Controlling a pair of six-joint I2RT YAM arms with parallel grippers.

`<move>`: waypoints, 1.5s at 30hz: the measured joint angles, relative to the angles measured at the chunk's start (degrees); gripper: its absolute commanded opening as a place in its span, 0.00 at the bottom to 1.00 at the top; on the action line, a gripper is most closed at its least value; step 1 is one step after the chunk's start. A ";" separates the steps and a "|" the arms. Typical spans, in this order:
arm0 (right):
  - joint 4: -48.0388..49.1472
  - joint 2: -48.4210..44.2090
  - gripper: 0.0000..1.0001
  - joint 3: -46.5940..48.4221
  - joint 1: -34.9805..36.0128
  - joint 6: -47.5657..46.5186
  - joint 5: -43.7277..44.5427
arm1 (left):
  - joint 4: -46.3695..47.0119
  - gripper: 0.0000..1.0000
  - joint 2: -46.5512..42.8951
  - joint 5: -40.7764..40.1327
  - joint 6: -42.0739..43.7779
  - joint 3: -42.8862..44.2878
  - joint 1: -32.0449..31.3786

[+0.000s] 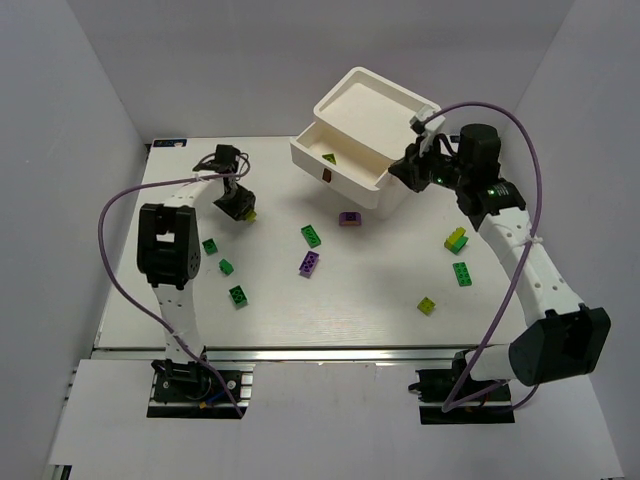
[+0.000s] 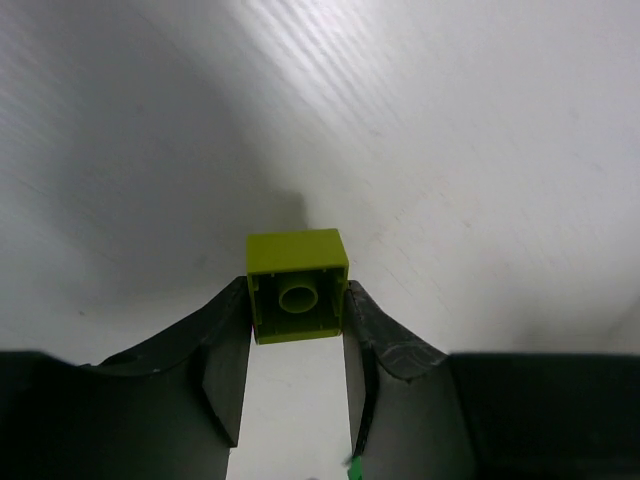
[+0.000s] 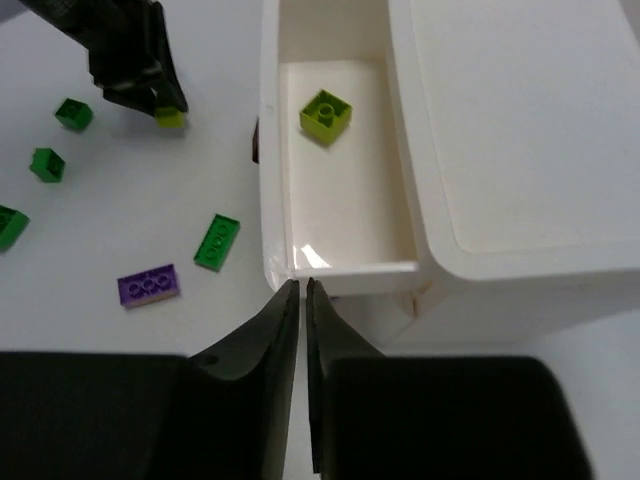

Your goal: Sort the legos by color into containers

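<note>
My left gripper is shut on a yellow-green lego and holds it just above the table at the left. The lego shows hollow side up between the fingers. My right gripper is shut and empty, its tips at the near rim of the open white drawer. That drawer holds one yellow-green lego. It is pulled out from under the top of the white box. Loose dark green, purple and yellow-green legos lie on the table.
Three dark green legos lie near the left arm. A purple lego lies against the front of the drawer. A green lego and a yellow-green one lie at the right. White walls enclose the table.
</note>
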 measured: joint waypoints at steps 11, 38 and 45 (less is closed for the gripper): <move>-9.68 -6.64 0.32 -2.80 -4.92 -1.38 8.20 | 33.27 0.00 -18.16 22.58 8.68 0.76 -5.38; -29.79 -3.02 0.82 -8.83 -6.58 -18.16 4.20 | 23.91 0.71 2.95 26.67 13.79 29.97 -13.64; -39.10 -2.40 0.66 -12.74 -6.60 -36.13 -2.45 | 24.55 0.21 -3.41 25.35 15.13 24.87 -13.07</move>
